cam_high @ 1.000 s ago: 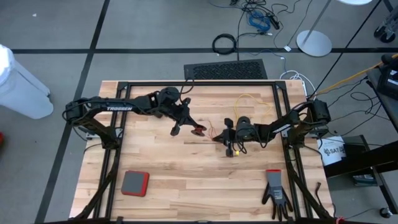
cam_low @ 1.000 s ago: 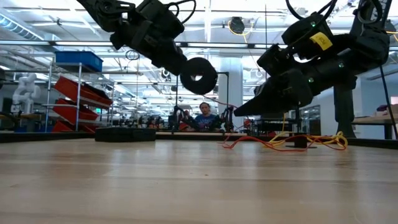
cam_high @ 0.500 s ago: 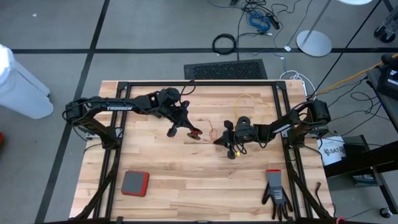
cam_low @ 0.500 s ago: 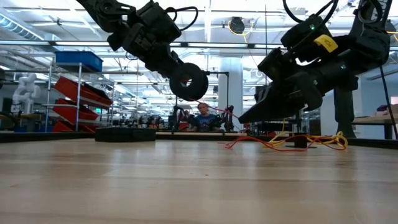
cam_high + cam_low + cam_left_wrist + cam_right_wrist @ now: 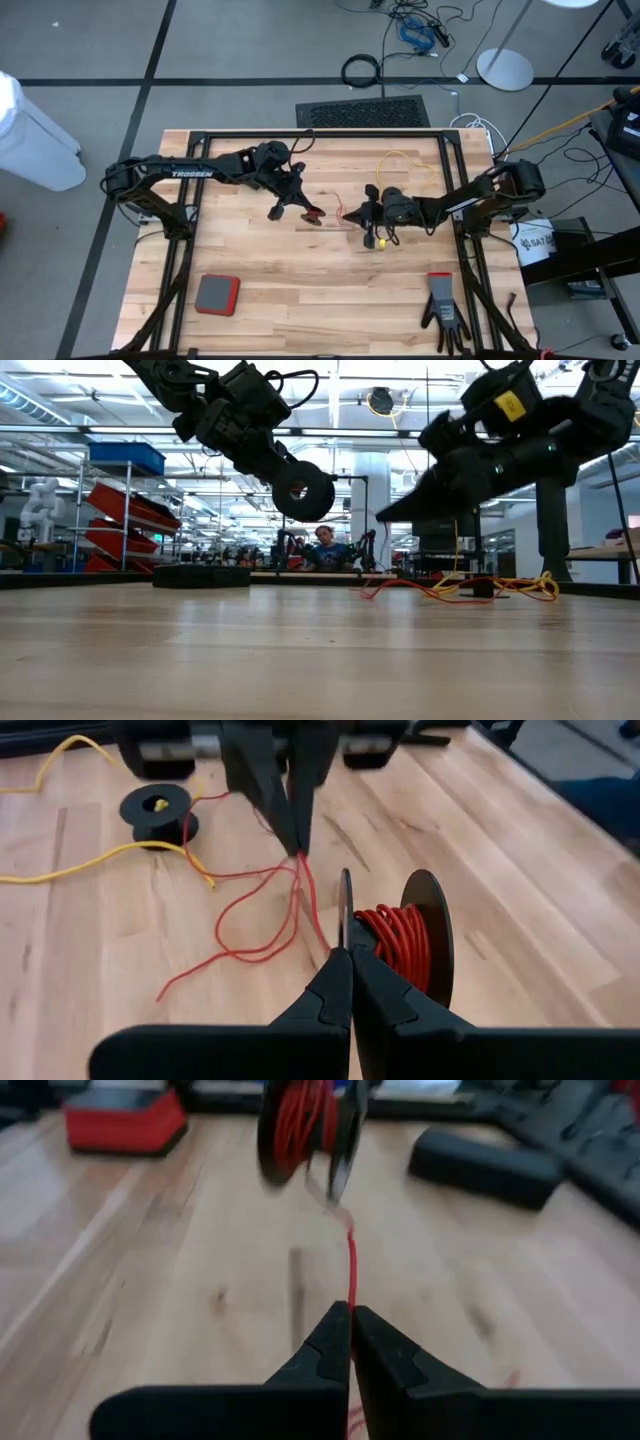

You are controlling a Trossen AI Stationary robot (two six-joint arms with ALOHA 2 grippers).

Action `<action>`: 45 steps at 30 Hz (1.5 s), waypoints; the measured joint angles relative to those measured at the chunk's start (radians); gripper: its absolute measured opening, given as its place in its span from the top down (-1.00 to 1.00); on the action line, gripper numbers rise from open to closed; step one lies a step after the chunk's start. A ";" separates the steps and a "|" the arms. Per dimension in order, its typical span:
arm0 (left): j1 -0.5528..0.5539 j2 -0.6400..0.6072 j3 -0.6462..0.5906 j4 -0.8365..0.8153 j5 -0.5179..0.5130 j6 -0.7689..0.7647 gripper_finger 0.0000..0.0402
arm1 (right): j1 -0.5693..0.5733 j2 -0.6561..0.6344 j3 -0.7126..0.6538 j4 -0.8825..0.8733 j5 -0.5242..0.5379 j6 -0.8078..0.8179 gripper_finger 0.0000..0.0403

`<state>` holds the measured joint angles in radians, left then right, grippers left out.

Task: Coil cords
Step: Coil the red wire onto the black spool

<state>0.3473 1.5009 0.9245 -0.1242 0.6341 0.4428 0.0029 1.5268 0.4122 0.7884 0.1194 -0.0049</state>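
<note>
- Since the earlier frame my right gripper (image 5: 351, 1316) has risen and clenched fully on the red cord (image 5: 351, 1270).
- My left gripper (image 5: 345, 960) stays clenched on the black reel (image 5: 400, 945), at table centre.
- Yellow cord (image 5: 400, 158) and its reel (image 5: 156, 806) lie toward one o'clock.

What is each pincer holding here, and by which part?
The left pincer is shut on one flange edge of the black reel wound with red cord. The right pincer is shut on the red cord running from that reel.
</note>
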 joint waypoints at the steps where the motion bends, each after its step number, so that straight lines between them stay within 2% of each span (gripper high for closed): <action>1: -0.002 0.000 0.000 0.000 -0.008 0.010 1.00 | 0.000 -0.016 0.000 0.001 0.012 -0.003 1.00; 9: -0.042 0.003 0.000 0.037 -0.190 0.067 1.00 | 0.000 -0.103 0.047 -0.005 0.016 -0.010 1.00; 11: -0.061 0.010 0.000 0.092 -0.274 0.067 1.00 | 0.000 -0.104 0.081 -0.020 0.017 -0.017 1.00; 14: -0.099 0.030 0.000 0.200 -0.456 0.064 1.00 | 0.001 -0.104 0.138 -0.059 0.026 -0.027 1.00; 20: -0.146 0.070 0.000 0.407 -0.735 0.064 1.00 | 0.030 -0.104 0.226 -0.155 0.138 -0.067 1.00; 24: -0.151 0.089 0.000 0.523 -0.839 0.053 1.00 | 0.052 -0.104 0.247 -0.182 0.233 -0.076 1.00; 29: -0.155 0.116 0.000 0.682 -0.855 -0.017 1.00 | 0.065 -0.104 0.247 -0.157 0.373 -0.103 1.00; 35: -0.165 0.157 0.000 0.837 -0.861 -0.109 1.00 | 0.065 -0.056 0.247 -0.050 0.424 -0.166 1.00; 41: -0.166 0.162 0.000 0.888 -0.875 -0.150 1.00 | 0.081 -0.001 0.247 -0.013 0.586 -0.268 1.00; 45: -0.150 0.154 0.000 0.896 -0.875 -0.152 1.00 | 0.102 0.001 0.247 -0.006 0.590 -0.317 1.00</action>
<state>0.1971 1.6554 0.9249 0.7723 -0.2405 0.2911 0.1047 1.5280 0.6590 0.7821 0.7096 -0.3221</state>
